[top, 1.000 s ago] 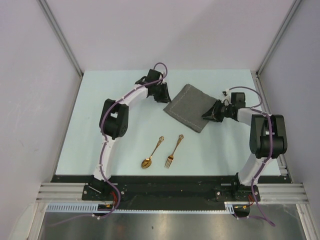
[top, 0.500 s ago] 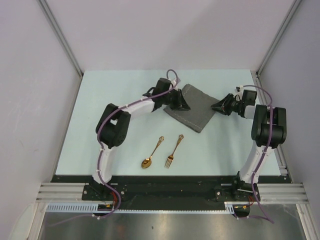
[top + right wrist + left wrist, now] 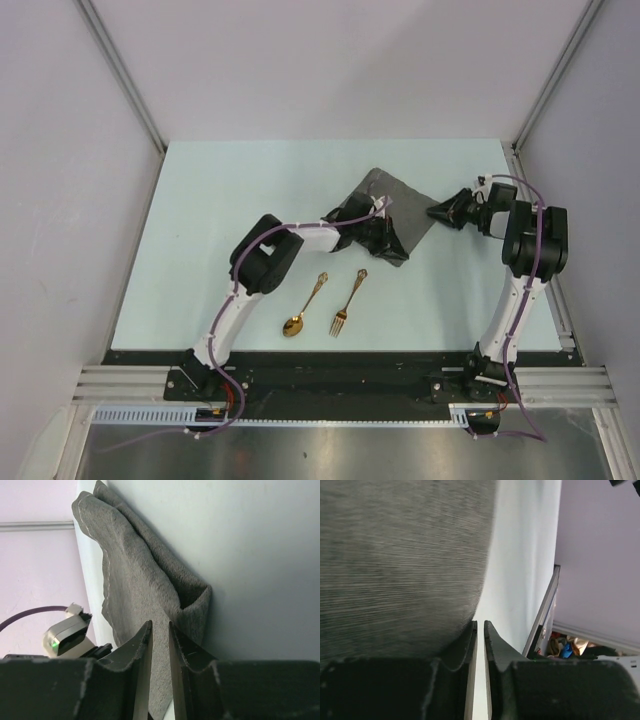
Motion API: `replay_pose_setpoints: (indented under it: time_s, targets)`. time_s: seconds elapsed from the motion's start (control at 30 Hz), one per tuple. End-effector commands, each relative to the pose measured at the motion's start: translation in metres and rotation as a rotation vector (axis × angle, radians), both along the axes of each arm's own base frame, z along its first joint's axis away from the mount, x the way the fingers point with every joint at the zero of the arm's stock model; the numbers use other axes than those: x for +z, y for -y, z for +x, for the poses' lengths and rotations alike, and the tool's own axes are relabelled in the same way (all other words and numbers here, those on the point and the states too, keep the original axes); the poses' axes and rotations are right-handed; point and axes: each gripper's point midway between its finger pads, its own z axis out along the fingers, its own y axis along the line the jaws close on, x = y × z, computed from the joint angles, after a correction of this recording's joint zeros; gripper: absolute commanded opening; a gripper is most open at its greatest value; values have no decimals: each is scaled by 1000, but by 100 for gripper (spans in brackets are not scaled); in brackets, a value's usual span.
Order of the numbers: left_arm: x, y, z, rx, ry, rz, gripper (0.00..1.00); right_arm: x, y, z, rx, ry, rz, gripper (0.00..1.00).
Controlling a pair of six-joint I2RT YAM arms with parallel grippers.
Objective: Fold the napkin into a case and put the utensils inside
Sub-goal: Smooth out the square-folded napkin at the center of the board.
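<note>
The folded napkin [image 3: 398,196] lay mid-table, beyond the spoon [image 3: 293,324] and fork [image 3: 346,303]. The left gripper [image 3: 480,626], jaws nearly closed, was beside its edge. The right gripper [image 3: 159,625], jaws nearly closed on nothing, sat just beside it. With no gripper pinning it, the fold risked springing open.

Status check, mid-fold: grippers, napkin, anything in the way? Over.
Left gripper shut beside napkin edge, cloth partly folded over. Right gripper slightly open, empty, beside napkin's right corner. Spoon and fork on near side, outside the fold.

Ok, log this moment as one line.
stage: napkin fold | left tool: over napkin | right tool: at its right corner | spoon, fork: on table, untouched
</note>
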Motion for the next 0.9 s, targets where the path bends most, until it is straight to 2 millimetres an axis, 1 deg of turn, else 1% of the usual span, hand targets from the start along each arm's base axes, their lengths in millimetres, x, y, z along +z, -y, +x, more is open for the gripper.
replay_pose_setpoints:
  time_s: [0.0, 0.07, 0.1, 0.2, 0.23, 0.3, 0.4, 0.43, 0.47, 0.5, 0.53, 0.57, 0.6, 0.63, 0.67, 0.7, 0.73, 0.77, 0.8, 0.83, 0.87]
  targets:
    - [1, -12, 17, 64, -14, 22, 15, 9, 9, 18, 1, 77, 6, 24]
    - [-11, -21, 17, 73, -32, 76, 14, 8, 14, 23, -11, 83, 11, 24]
    - [-15, -22, 16, 71, -40, 86, 14, 1, 18, 24, -20, 73, 17, 24]
    - [-27, -28, 11, 68, -57, 112, 13, -3, 28, 35, -45, 73, 28, 24]
    - [-29, -29, 10, 67, -55, 118, 13, -1, 34, 42, -54, 81, 23, 24]
    - [-30, -30, 7, 63, -54, 127, 13, -4, 37, 47, -62, 72, 23, 24]
    - [-27, -32, 9, 55, -22, 146, 13, 4, 46, 57, -76, 88, 7, 24]
    - [-20, -31, 10, 48, 7, 142, 14, 5, 47, 57, -73, 81, -1, 24]
    - [-15, -30, 12, 45, 21, 144, 15, 11, 48, 61, -73, 92, -12, 24]
    - [-7, -28, 14, 41, 32, 146, 15, 13, 52, 63, -85, 89, -29, 24]
    - [6, -28, 18, 37, 66, 137, 17, 19, 53, 60, -88, 66, -40, 25]
    - [15, -25, 20, 36, 85, 129, 19, 23, 55, 60, -84, 77, -79, 25]
    - [29, -22, 25, 35, 113, 113, 21, 26, 60, 61, -104, 71, -117, 26]
    - [46, -22, 25, 31, 133, 101, 26, 41, 62, 56, -113, 58, -139, 30]
    - [56, -20, 26, 29, 144, 86, 29, 45, 65, 53, -118, 59, -174, 32]
    - [71, -18, 29, 33, 165, 67, 33, 50, 67, 49, -132, 47, -199, 35]
    - [81, -18, 30, 35, 171, 56, 40, 45, 73, 40, -171, -25, -235, 39]
    - [97, -19, 31, 35, 187, 33, 42, 60, 78, 35, -191, -20, -268, 41]
    - [107, -19, 34, 37, 197, 18, 45, 60, 78, 29, -210, -57, -285, 43]
    - [114, -24, 38, 44, 197, 6, 48, 48, 82, 12, -247, -152, -312, 46]
    - [131, -27, 39, 44, 213, -16, 50, 60, 79, 2, -259, -152, -319, 47]
